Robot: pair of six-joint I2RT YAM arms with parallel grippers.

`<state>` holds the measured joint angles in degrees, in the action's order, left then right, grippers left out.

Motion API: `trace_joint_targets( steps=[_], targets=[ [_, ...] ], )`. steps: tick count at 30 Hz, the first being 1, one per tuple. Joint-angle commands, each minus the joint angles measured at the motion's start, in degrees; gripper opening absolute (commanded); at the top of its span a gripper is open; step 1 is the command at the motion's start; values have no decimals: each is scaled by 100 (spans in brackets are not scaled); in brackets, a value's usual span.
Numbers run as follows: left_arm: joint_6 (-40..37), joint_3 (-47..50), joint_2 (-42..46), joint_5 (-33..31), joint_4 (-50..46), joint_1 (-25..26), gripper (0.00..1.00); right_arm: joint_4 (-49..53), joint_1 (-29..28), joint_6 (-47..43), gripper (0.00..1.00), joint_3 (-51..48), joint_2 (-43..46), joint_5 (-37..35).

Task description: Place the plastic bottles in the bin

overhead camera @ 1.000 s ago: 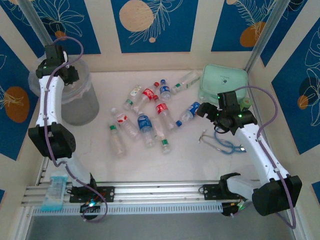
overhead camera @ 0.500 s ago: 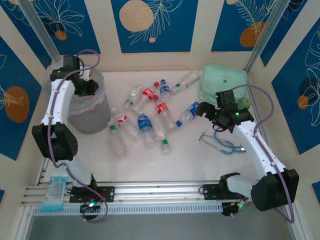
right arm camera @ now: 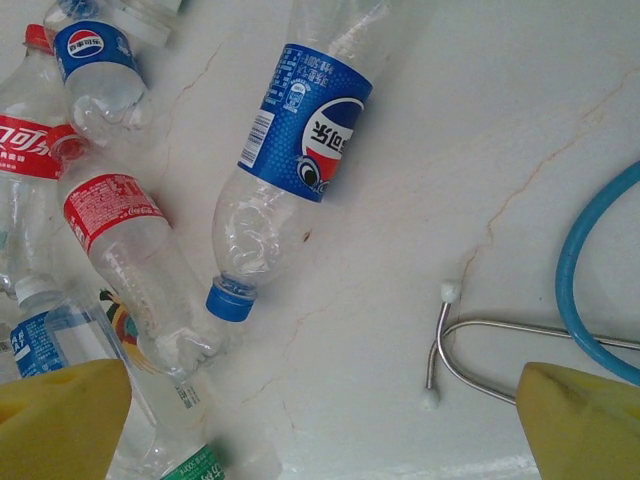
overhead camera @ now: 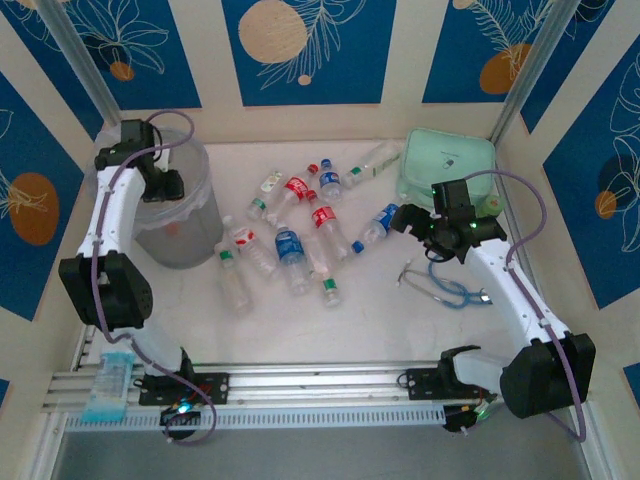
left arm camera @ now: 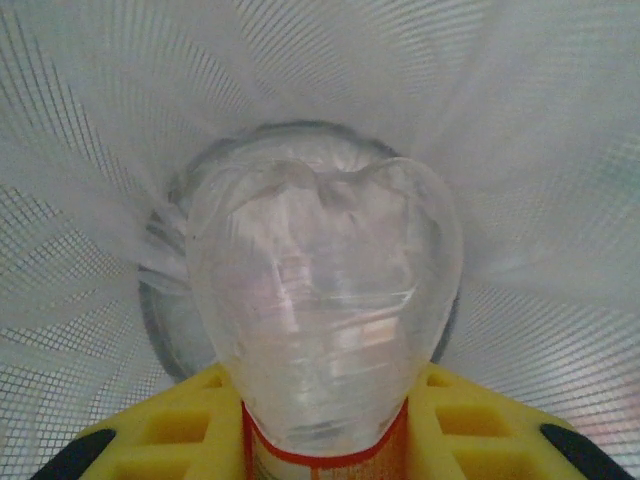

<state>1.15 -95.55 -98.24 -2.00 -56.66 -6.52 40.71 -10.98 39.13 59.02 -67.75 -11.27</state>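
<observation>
Clear dented bottle [left arm camera: 320,310] (red-banded) in left tool [left arm camera: 320,425]

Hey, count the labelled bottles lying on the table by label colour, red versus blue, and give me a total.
Red-label bottles: 3
Blue-label bottles: 3
Total: 6
</observation>
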Motion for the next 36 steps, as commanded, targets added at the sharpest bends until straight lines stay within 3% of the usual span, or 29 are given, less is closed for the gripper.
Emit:
trace_joint_targets(
  steps=[1,8,12,17,22,30,32,33,36],
  targets=[
    [26,265,-42,-175,99,-38,38,41,58,-86,99,149,-52,125],
    [17,502,50,-69,256,-71,76,78,170,50,99,129,11,388],
    [8,528,152,6,315,-89,88,79,194,42,99,156,176,673],
    [50,552,562,-241,402,-94,90,53,124,13,99,107,405,728],
    [19,830,1280,-466,779,-95,91,371,68,238,99,199,61,877],
    [56,1205,2359,-421,1389,-108,89,-118,-592,700,100,265,-650,749],
    [140,1484,2658,-163,1745,-112,89,-189,-690,866,76,326,-1006,674],
    [201,1600,2801,-5,1907,-112,89,-235,-716,998,71,342,-1145,625],
    [465,1807,3050,653,2236,-104,88,-506,-792,1272,72,408,-1565,586]
  ],
)
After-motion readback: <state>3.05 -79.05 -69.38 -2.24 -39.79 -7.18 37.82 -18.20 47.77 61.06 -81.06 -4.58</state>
